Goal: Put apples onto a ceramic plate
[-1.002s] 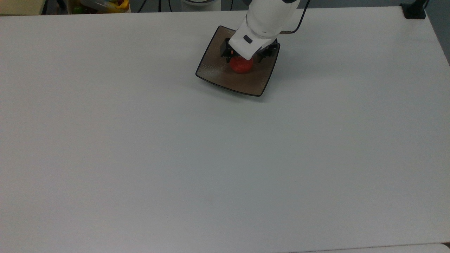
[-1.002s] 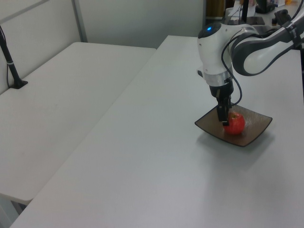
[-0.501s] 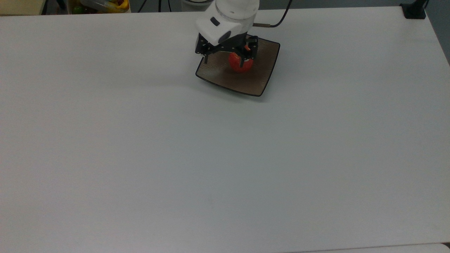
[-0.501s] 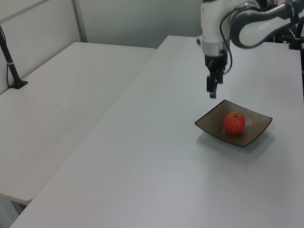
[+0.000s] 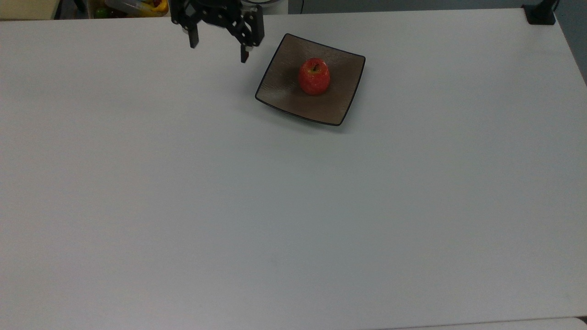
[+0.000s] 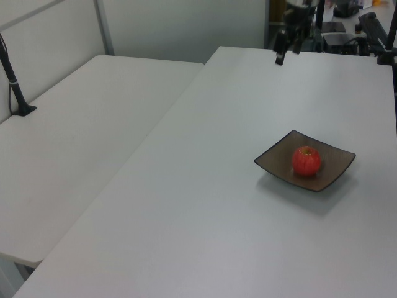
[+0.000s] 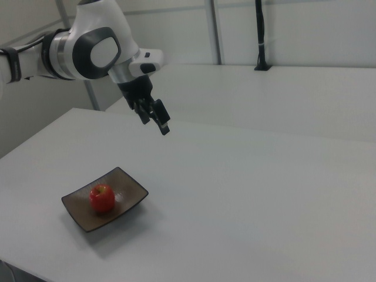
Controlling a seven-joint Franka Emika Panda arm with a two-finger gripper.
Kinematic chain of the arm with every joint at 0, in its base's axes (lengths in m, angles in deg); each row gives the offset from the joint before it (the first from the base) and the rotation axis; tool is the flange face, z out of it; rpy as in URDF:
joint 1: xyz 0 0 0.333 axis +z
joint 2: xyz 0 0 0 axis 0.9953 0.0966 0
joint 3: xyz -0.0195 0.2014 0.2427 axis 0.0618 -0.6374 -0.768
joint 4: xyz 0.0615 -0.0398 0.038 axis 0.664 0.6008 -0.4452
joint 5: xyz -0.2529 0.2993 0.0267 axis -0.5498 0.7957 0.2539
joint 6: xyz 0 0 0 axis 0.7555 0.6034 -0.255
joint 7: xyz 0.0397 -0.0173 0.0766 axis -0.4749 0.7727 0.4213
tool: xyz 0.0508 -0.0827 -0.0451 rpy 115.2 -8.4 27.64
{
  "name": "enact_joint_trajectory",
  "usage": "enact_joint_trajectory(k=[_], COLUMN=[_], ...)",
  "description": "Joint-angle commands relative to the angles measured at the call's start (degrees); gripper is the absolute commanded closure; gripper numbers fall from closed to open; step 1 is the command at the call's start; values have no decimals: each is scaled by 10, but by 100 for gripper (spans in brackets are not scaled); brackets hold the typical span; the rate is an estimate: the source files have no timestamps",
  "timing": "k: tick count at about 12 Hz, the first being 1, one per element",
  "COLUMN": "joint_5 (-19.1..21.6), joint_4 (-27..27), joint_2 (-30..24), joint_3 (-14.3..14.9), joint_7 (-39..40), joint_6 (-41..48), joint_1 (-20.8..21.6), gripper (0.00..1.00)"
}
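Note:
A small red apple [image 5: 314, 76] with a yellow-green stem dimple stands upright in the middle of the square brown ceramic plate [image 5: 282, 94], which has a thin black rim. The apple [image 6: 306, 160] and plate [image 6: 273, 162] also appear in the left view, and the apple [image 7: 101, 198] and plate [image 7: 130, 191] in the right view. My gripper [image 5: 219, 49] hangs open and empty high above the table, off to the top view's left of the plate. It is well clear of the apple in the left view [image 6: 288, 51] and the right view [image 7: 154, 123].
A bin of colourful items [image 5: 137, 6] sits past the table's far edge. A black clamp base [image 5: 540, 13] is at the top view's far right corner. A second white table [image 6: 80, 124] with a black pole [image 6: 12, 81] adjoins.
The gripper rose off the plate and swung away to the top view's left. The apple stays put on the plate.

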Motion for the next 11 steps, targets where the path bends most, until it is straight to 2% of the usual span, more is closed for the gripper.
enact_joint_trajectory(k=[1,5,11], joint_5=[44,45,45], joint_4=[30,50,45], joint_2=[-22,-14,7], joint_3=[28,26,20], joint_7=[47,68,80], joint_6=[4,4,11], joint_1=[3,11,18], gripper=[0,0,0])
